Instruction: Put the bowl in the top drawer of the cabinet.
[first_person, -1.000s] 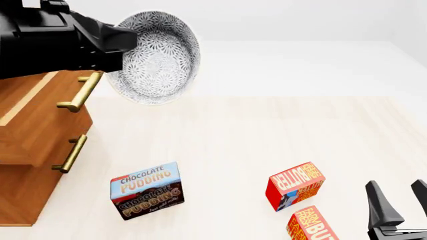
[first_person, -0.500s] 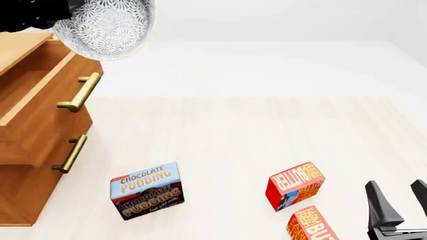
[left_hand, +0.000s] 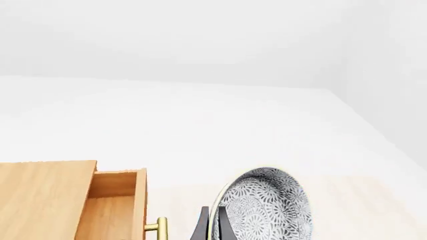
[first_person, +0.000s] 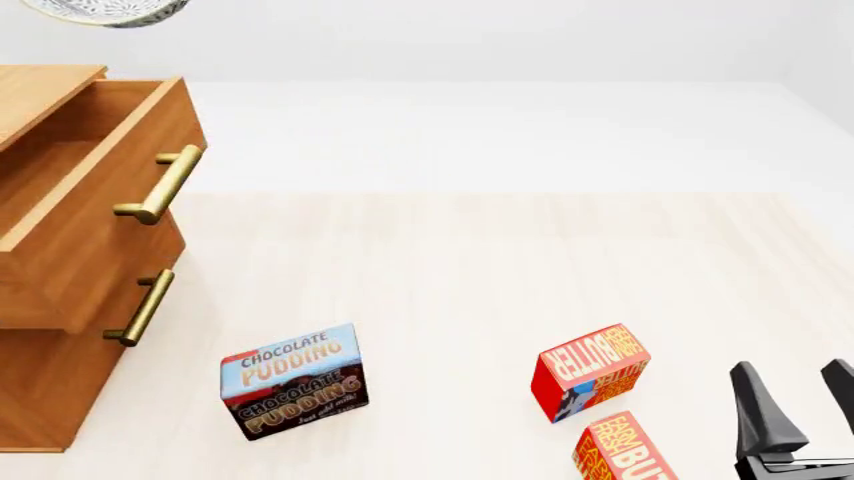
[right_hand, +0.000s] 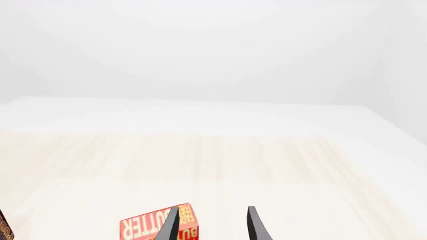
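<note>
Table: your pale wood table sits against white walls.
Bowl: your bowl hangs high, beside the pulled-out top drawer.
Left gripper: pinching the bowl's rim.
Right gripper: fingers apart, holding nothing.

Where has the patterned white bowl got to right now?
The bowl is high at the front view's top left edge, above the cabinet's open top drawer. The left wrist view shows the left gripper pinching its rim.
</note>
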